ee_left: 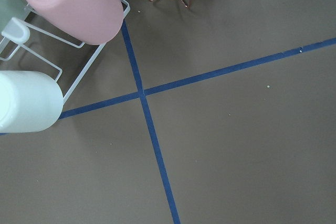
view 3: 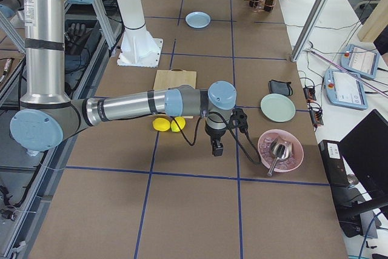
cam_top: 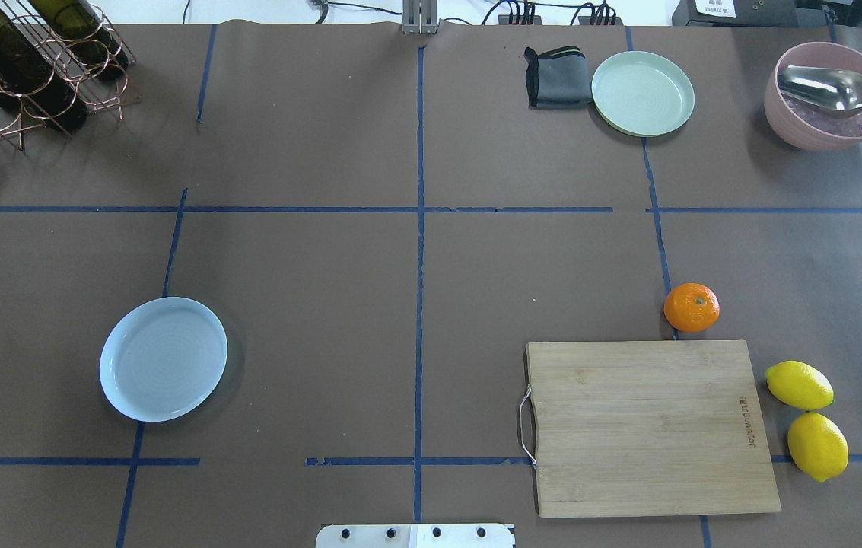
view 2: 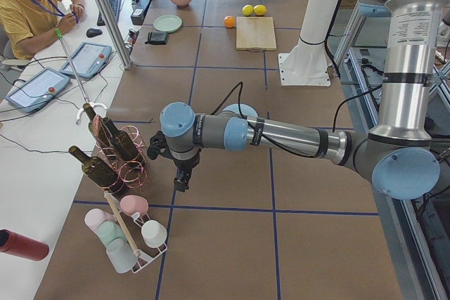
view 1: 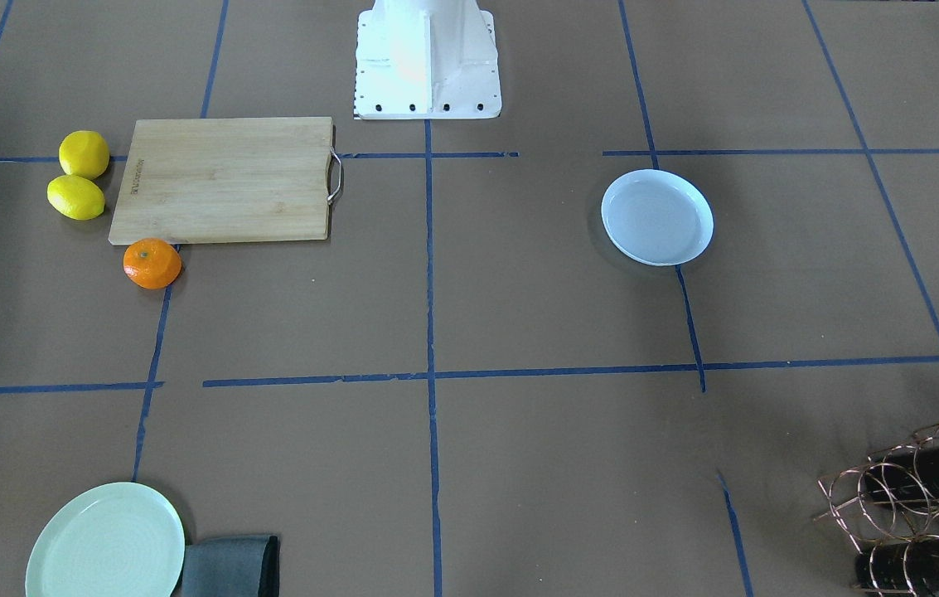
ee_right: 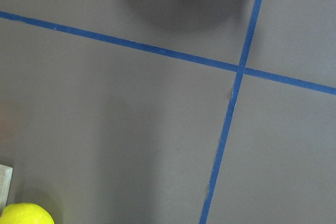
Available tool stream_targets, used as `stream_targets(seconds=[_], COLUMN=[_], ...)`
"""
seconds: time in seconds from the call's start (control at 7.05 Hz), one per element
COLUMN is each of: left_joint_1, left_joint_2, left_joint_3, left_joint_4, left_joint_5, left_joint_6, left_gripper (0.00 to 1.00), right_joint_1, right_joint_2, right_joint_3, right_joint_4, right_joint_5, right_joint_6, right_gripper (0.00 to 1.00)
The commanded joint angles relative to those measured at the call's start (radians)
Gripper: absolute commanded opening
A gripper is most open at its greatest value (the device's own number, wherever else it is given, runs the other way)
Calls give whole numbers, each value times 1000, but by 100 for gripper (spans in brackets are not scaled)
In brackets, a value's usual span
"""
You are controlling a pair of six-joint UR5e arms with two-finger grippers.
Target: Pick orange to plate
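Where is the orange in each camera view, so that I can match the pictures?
Front-facing: orange at left, below a corner of the cutting board.
Overhead: orange right of middle, just above the board.
Exterior left: orange far away, near the top, left of the board.
Exterior right: not visible, likely behind the right arm.
Left wrist: not in it.
Right wrist: not in it.
Shared landmark: the cutting board.

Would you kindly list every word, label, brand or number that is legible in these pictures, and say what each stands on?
Nothing can be read as it stands.
Cutting board: a burnt-in brand mark along one short edge, too small to read.
Left arm: a printed label on its upright link, blurred.
Right arm: a similar label, blurred.
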State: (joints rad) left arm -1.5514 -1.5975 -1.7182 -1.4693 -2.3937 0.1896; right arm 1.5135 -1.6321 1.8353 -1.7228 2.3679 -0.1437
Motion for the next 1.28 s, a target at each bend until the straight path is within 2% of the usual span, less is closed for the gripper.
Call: stream_targets(seconds=[0.0, 0.43, 0.57, 0.71, 0.85, 0.99, 1.13], left_joint_1=[-2, 10, 10, 54, 104, 178, 245], left_joint_2=[1, -9, 8, 8, 10, 7, 8], left_joint_3=[-15, -34, -23, -20, -15, -24, -21], left_joint_4=[3, -11, -93, -180, -195, -222, -321], left_joint_5=[-15, -18, -21, -56, -182, -199, -136], left_joint_6=[-5, 7, 4, -8, -12, -101, -225], left_gripper=[100, 100, 100, 100, 100, 100, 100], right_joint_1=[4, 2, 4, 2, 2, 2, 2], right_joint_2=[-3, 11, 11, 11, 11, 12, 6], right_joint_3=[2, -22, -21, -19, -16, -16, 4], right_joint_4=[0, 0, 0, 2, 0, 0, 2], right_joint_5=[1, 4, 4, 4, 7, 8, 31], right_joint_6=[1, 0, -5, -5, -2, 0, 0], right_gripper=[100, 100, 100, 100, 100, 100, 100])
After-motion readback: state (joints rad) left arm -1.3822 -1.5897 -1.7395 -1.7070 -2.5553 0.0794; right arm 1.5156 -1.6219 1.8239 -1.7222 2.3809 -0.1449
